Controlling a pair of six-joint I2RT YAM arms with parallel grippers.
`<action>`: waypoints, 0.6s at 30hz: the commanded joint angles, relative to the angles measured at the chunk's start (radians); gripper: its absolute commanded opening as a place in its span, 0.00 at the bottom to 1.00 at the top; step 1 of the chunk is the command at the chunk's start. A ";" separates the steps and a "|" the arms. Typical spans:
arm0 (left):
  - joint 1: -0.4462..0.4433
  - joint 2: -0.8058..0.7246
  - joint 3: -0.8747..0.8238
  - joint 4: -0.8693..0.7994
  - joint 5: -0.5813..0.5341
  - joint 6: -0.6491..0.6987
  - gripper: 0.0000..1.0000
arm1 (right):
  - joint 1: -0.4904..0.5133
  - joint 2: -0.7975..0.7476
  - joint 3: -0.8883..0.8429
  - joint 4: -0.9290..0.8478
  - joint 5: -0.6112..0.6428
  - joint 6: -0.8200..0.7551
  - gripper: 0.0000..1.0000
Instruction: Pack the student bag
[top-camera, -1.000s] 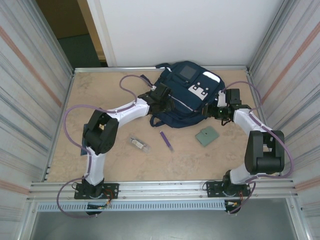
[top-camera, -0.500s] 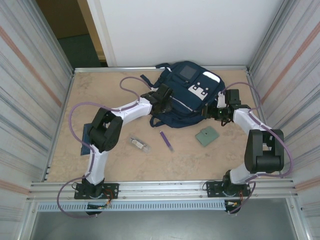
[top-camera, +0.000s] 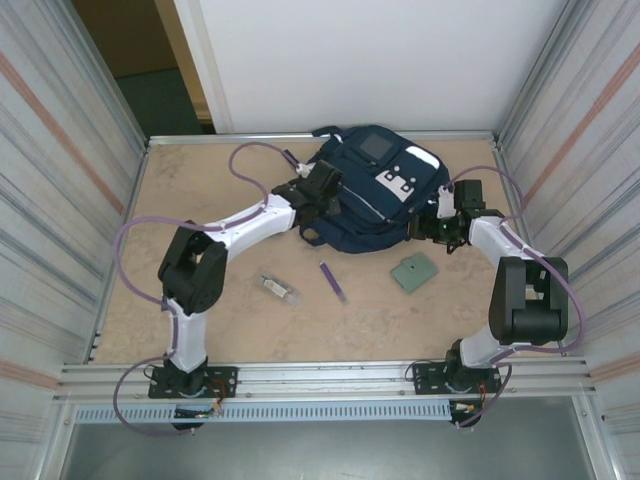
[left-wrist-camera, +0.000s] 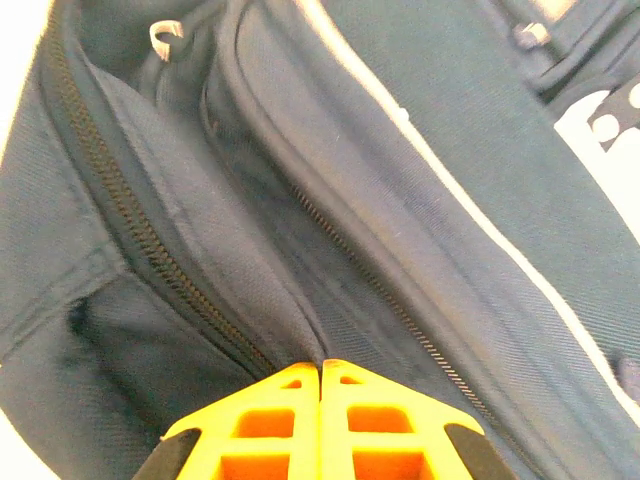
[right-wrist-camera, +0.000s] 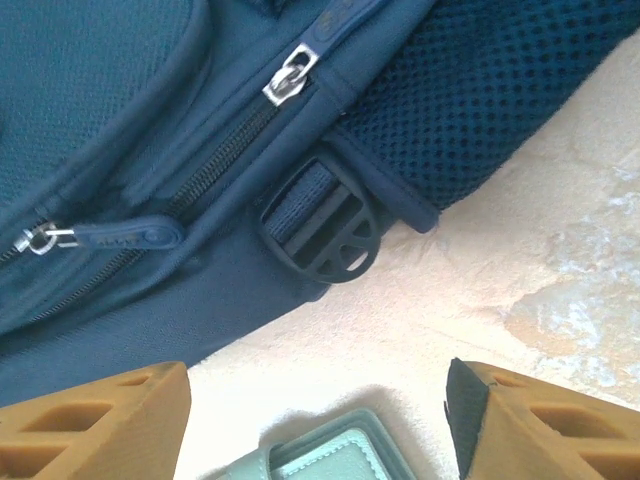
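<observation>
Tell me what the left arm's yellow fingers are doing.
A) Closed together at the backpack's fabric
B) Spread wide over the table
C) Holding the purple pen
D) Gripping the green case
A: the left gripper has its yellow fingers meeting with no gap, tips against the navy backpack, while the purple pen and green case lie loose nearer the arms' bases.

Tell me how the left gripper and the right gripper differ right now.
The left gripper is shut tight; the right gripper is wide open. The left gripper's tips sit against the backpack fabric beside a zipper; the right gripper hangs over the table and a green case, next to the backpack. Both sit at the backpack's sides.
</observation>
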 joint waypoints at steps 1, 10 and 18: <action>0.010 -0.098 0.061 0.061 0.085 0.047 0.00 | 0.002 0.021 0.009 -0.022 -0.130 -0.136 0.69; 0.031 -0.093 0.183 0.039 0.194 0.038 0.00 | 0.016 0.152 0.076 -0.091 -0.280 -0.264 0.67; 0.044 -0.121 0.223 0.025 0.225 0.047 0.00 | 0.001 0.135 0.016 0.112 -0.114 -0.251 0.71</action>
